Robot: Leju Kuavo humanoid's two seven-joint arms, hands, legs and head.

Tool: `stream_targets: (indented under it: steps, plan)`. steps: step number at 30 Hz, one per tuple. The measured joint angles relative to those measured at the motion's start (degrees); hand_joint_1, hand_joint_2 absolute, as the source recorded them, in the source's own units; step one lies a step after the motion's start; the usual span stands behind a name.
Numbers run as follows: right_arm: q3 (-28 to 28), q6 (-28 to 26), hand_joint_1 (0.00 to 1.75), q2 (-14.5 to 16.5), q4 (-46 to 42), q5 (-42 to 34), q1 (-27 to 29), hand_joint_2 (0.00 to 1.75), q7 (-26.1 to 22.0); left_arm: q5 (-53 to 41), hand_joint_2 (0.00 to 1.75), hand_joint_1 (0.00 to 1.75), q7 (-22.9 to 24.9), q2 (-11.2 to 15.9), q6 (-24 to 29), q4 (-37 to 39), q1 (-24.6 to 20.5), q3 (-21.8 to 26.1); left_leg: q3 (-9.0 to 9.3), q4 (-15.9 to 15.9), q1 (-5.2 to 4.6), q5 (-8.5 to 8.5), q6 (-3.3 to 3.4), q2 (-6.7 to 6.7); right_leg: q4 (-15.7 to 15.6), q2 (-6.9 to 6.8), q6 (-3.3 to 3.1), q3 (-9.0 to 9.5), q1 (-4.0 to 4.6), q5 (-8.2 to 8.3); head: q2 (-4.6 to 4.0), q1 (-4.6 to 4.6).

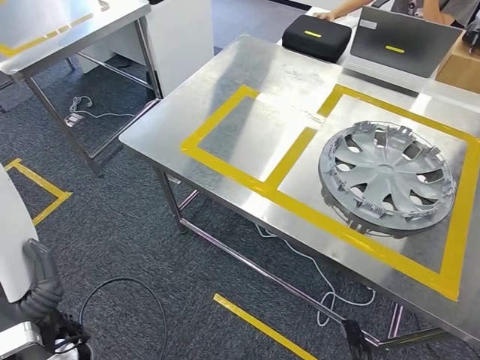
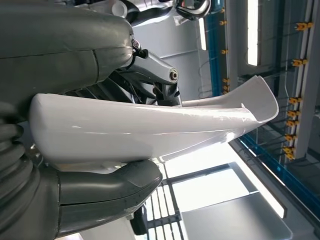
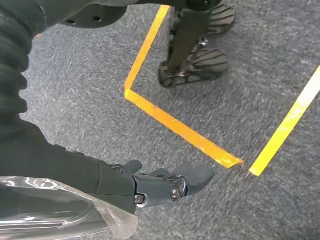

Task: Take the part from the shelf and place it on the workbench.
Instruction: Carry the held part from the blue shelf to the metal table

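A white curved part (image 2: 151, 127) is gripped by my left hand (image 2: 75, 190), thumb on one face and fingers on the other. In the head view the same white part (image 1: 12, 232) sits at the lower left edge, with my left hand (image 1: 40, 283) beneath it, well short of the workbench. The steel workbench (image 1: 283, 75) stands ahead and to the right, carrying two yellow-taped squares; the left square (image 1: 252, 139) holds bare metal. My right hand (image 3: 162, 182) hangs over the grey carpet with fingers stretched out, holding nothing.
A grey wheel cover (image 1: 386, 177) lies in the right taped square. A black case (image 1: 316, 36), a laptop (image 1: 402, 41) and a person's arm (image 1: 345, 10) are at the far side. Another steel table (image 1: 67, 34) stands to the left. Cables (image 1: 121, 289) and yellow tape (image 1: 266, 328) lie on the floor.
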Motion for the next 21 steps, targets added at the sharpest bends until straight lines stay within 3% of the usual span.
stream_targets:
  steps: [1, 2, 4, 8, 9, 12, 13, 14, 15, 17, 19, 21]
  plan:
    - [0.0, 0.04, 0.0, 0.0, 0.0, -0.04, 0.02, 1.75, 0.01, 0.01, 1.75, 1.75, 0.0, 0.01, -0.01, 0.29, -0.01, 0.01, 0.48, -0.01, -0.04, -0.41, -0.11, 0.0, -3.66, 0.0, -0.22, 1.16, 0.06, 2.55, 0.0, -0.03]
    - [0.01, 0.06, 0.0, 0.0, 0.0, -0.08, 0.0, 1.75, 0.01, 0.01, 1.75, 1.75, 0.0, 0.01, -0.02, 0.54, -0.03, 0.02, 0.86, 0.0, -0.09, -0.75, -0.28, 0.0, -6.91, -0.02, -0.43, 2.17, 0.18, 3.96, 0.0, -0.06]
    - [0.04, 0.07, 0.0, 0.0, -0.01, -0.18, -0.07, 1.75, 0.06, -0.01, 1.75, 1.75, 0.0, 0.02, -0.03, 0.99, -0.05, 0.07, 1.2, 0.04, -0.17, -1.26, -0.81, 0.01, -10.02, -0.1, -1.1, 3.45, 0.45, 4.5, 0.0, -0.13]
    - [0.14, 0.08, 0.0, 0.0, -0.02, -0.39, -0.08, 1.75, 0.13, -0.12, 1.75, 1.75, 0.0, 0.03, -0.03, 1.61, -0.09, 0.23, 1.16, 2.15, -0.2, -1.94, -1.94, 0.06, -10.75, -0.11, -2.56, 5.07, 0.26, 4.68, 0.0, -0.21]
    - [0.17, 0.08, 0.0, 0.0, -0.03, -0.43, -0.15, 1.75, 0.13, -0.14, 1.75, 1.75, 0.0, 0.05, -0.03, 1.72, -0.1, 0.26, 0.14, 4.31, -0.09, -2.69, -2.26, 0.09, -10.88, -0.07, -2.83, 5.71, 0.11, 4.64, 0.0, -0.28]
    - [0.22, 0.07, 0.0, -0.02, -0.07, -0.7, -0.16, 1.75, 0.19, -0.19, 1.75, 1.75, 0.0, 0.13, -0.03, 2.27, -0.12, 0.31, -5.73, 13.89, 0.43, -6.62, -3.17, 0.16, -10.96, 0.07, -3.15, 6.77, 0.0, 3.96, 0.0, -0.38]
    - [0.24, 0.07, 0.0, -0.02, -0.07, -0.84, -0.13, 1.75, 0.22, -0.21, 1.75, 1.75, 0.0, 0.13, -0.03, 2.52, -0.11, 0.33, -7.22, 15.53, 0.57, -7.18, -3.34, 0.17, -10.96, 0.24, -3.1, 7.13, -0.01, 3.66, 0.0, -0.39]
    - [0.25, 0.08, 0.0, -0.02, -0.06, -1.01, -0.11, 1.75, 0.25, -0.23, 1.75, 1.75, 0.0, 0.13, -0.03, 2.76, -0.12, 0.34, -7.85, 15.35, 0.67, -6.58, -3.42, 0.17, -10.96, 0.54, -3.01, 7.54, -0.02, 3.35, 0.0, -0.39]
    - [0.28, 0.1, 0.0, -0.02, -0.06, -1.22, -0.12, 1.75, 0.28, -0.25, 1.75, 1.75, 0.0, 0.13, -0.03, 3.02, -0.12, 0.35, -7.55, 13.25, 0.73, -4.7, -3.4, 0.13, -10.96, 0.93, -2.9, 8.0, -0.04, 3.03, 0.0, -0.38]
    - [0.43, 0.15, 0.0, -0.01, -0.05, -1.65, -0.21, 1.75, 0.36, -0.26, 1.75, 1.75, 0.0, 0.13, -0.03, 3.82, -0.13, 0.39, -5.55, 6.31, 0.77, 0.41, -3.16, -0.7, -10.92, 1.85, -2.51, 8.93, -0.1, 2.36, 0.0, -0.37]
    - [0.66, 0.21, 0.0, 0.0, -0.05, -1.99, -0.32, 1.75, 0.48, -0.24, 1.75, 1.75, 0.01, 0.12, -0.02, 4.75, -0.11, 0.47, -4.31, 1.84, 0.64, 2.27, -2.7, -1.78, -10.81, 2.72, -1.83, 8.97, -0.22, 1.82, 0.0, -0.38]
    - [0.81, 0.23, 0.0, -0.01, -0.06, -2.13, -0.23, 1.75, 0.56, -0.2, 1.75, 1.75, 0.01, 0.08, -0.01, 5.33, -0.14, 0.52, -4.01, 1.11, 0.49, 2.06, -2.11, -1.79, -11.08, 3.49, -0.99, 8.5, -0.36, 1.45, 0.0, -0.37]
